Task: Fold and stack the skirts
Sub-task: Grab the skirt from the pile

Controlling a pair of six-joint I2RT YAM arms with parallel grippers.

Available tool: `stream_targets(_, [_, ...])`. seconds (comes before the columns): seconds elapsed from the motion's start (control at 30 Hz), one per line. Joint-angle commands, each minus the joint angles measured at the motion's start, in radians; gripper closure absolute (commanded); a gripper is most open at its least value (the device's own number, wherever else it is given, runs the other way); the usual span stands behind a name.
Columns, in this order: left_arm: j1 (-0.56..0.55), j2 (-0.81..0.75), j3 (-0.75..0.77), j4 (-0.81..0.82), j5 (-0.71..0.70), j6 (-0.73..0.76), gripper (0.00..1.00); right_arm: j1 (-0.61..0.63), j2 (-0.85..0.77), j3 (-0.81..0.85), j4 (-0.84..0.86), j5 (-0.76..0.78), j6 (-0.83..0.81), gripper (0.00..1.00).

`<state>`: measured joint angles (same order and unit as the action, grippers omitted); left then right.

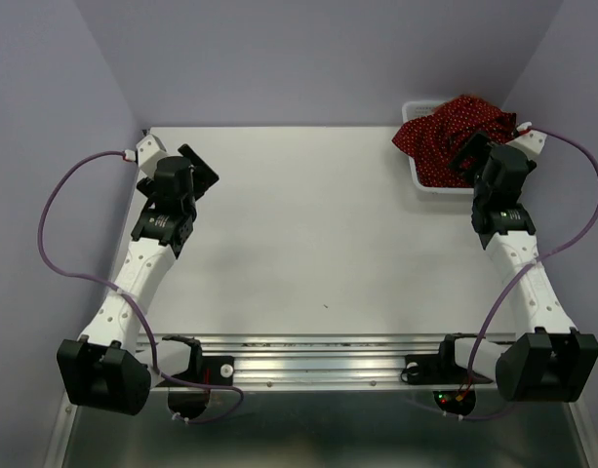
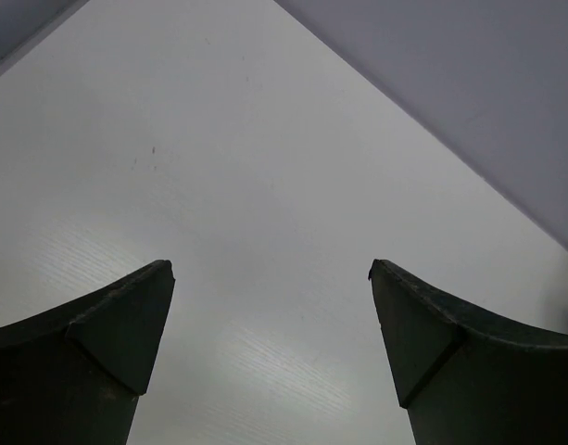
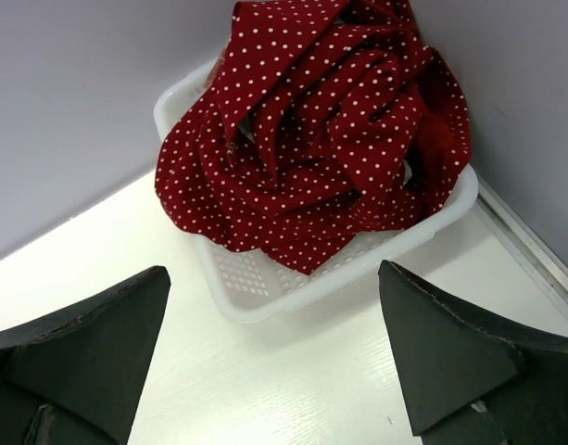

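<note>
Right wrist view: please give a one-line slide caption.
Open right end effector faces dark red polka-dot skirts heaped in a white basket.

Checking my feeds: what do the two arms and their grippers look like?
The left arm and right arm have white links, black joint housings and black blocks at the bases. A thin purple cable loops off each. The left gripper and right gripper have matte dark fingers, wedge-shaped, tapering to a point. I see no markings.

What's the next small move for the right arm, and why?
Probably ease the open right gripper forward and down onto the crumpled dark red, white-dotted cloth heaped in the white mesh plastic basket: it holds nothing, and that cloth lies straight ahead.
</note>
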<state>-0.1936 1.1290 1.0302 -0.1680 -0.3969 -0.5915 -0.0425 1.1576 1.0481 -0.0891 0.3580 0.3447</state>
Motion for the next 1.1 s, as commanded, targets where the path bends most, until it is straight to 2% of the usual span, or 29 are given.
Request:
stream_targets(0.0, [0.006,-0.012,-0.002,0.022,-0.014,-0.001,0.01,0.001,-0.007,0.000,0.078,-0.059,0.008,0.00])
stream_targets(0.23, [0.010,0.014,-0.027,0.015,-0.007,-0.027,0.01,0.001,0.083,0.053,0.138,-0.183,-0.016,0.00])
stream_targets(0.33, [0.011,0.008,-0.035,0.002,-0.011,-0.034,0.01,0.001,0.180,0.131,0.068,-0.119,0.020,0.00])
stream_targets(0.57, [0.016,-0.017,-0.056,-0.007,-0.020,-0.034,0.01,0.001,0.407,0.309,0.026,-0.051,0.024,0.00])
stream_targets(0.67, [0.017,-0.023,-0.073,0.013,0.001,-0.047,0.01,0.001,0.532,0.424,-0.049,-0.028,0.019,0.00])
stream_targets(0.77, [0.017,-0.021,-0.084,0.033,0.036,-0.051,0.01,0.001,0.644,0.521,-0.064,0.039,0.025,0.00])
stream_targets(0.9, [0.019,-0.020,-0.087,0.030,0.041,-0.054,0.01,-0.008,0.796,0.665,-0.073,0.056,0.002,0.00])
stream_targets(1.0, [0.019,-0.032,-0.088,0.016,0.035,-0.057,0.01,-0.017,0.896,0.797,-0.155,0.116,0.008,0.00])
stream_targets(1.03, [0.017,-0.035,-0.091,0.016,0.035,-0.059,0.01,-0.017,0.912,0.812,-0.153,0.131,0.007,0.02])
stream_targets(1.07, [0.017,-0.041,-0.100,0.015,0.035,-0.062,0.01,-0.017,0.925,0.828,-0.144,0.136,-0.001,0.10])
